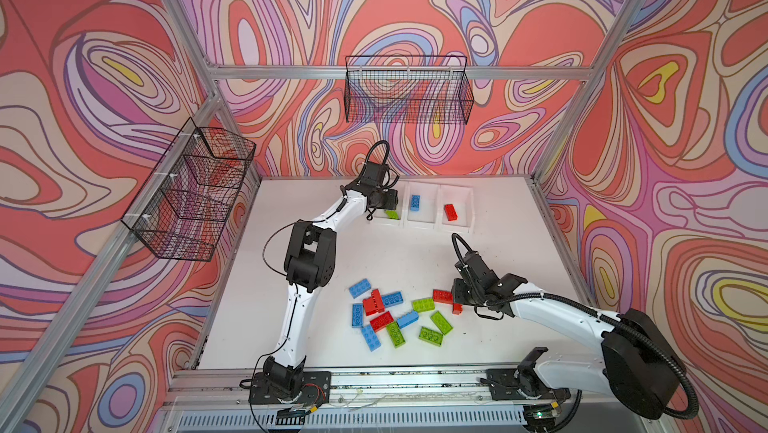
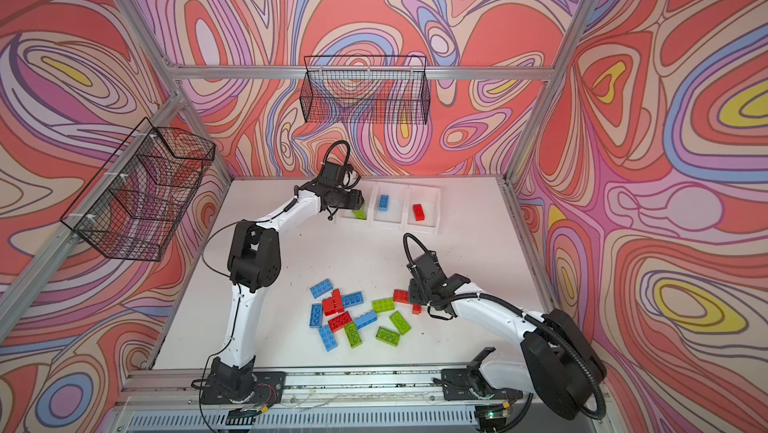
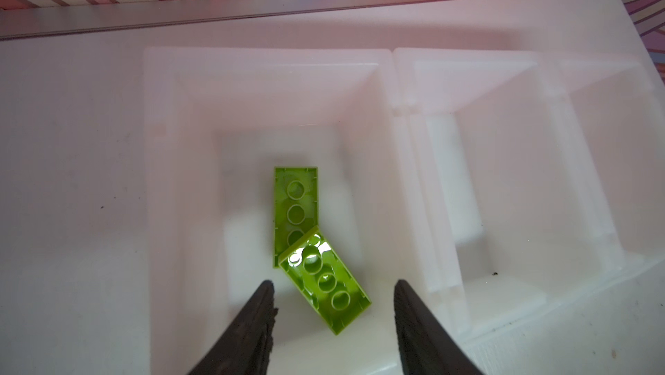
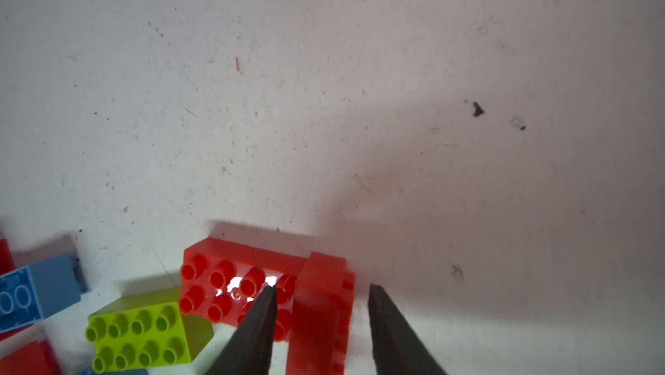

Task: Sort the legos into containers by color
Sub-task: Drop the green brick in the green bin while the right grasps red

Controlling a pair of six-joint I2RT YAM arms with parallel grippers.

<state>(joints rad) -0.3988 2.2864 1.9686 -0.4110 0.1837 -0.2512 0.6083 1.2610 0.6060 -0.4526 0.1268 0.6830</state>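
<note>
Sorting under way: loose legos [image 1: 381,321] in lime green, light blue and red lie jumbled at 6 o'clock on the white table [image 1: 332,252]. Most sit studs up and a few are tipped on edge. At 12 o'clock stands the row of three white containers [image 1: 417,224]. The middle bin holds a blue brick [image 1: 414,201] and the bin at its 3 o'clock side holds a red brick [image 1: 449,212].

The bin at the 9 o'clock end holds two lime bricks, hollow undersides up. The upper green brick [image 3: 345,299] rests skewed across one end of the lower green brick [image 3: 295,207].

The left arm [image 1: 291,318] reaches from the table's 7 o'clock edge, elbow raised. The left gripper [image 3: 334,282] hangs over that bin, its fingers spread and pinching nothing.

The right arm [image 1: 552,310] bends in from 5 o'clock to the pile's 3 o'clock edge. The right gripper [image 4: 322,287] points down with its fingers parted around a red brick on edge [image 4: 316,305], and a gap shows on one side. This brick butts against a flat red brick [image 4: 223,283].
</note>
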